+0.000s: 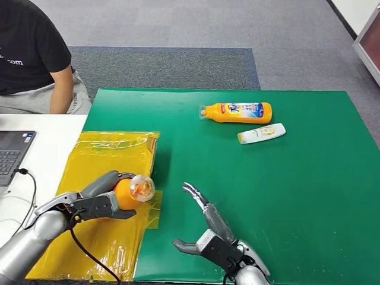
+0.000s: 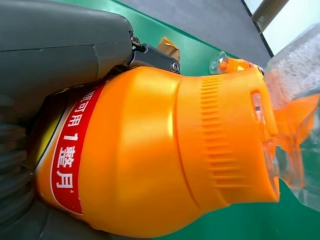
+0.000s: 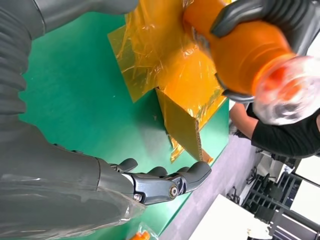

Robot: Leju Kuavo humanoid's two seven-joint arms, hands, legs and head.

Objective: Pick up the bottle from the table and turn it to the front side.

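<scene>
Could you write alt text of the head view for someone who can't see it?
The robot's left hand grips an orange bottle with a clear cap over yellow film; its right hand hovers open above the green table mat.

Yellow bottle (image 1: pixel 236 112) beside white tube (image 1: pixel 261 133) on green mat (image 1: pixel 287 196); laptop (image 1: pixel 13 152).

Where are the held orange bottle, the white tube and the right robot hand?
orange bottle (image 2: pixel 151 150), left wrist view, on its shoulder.
white tube (image 1: pixel 261 133), head view, on its body.
right robot hand (image 1: pixel 215 237), head view, on its palm.
</scene>
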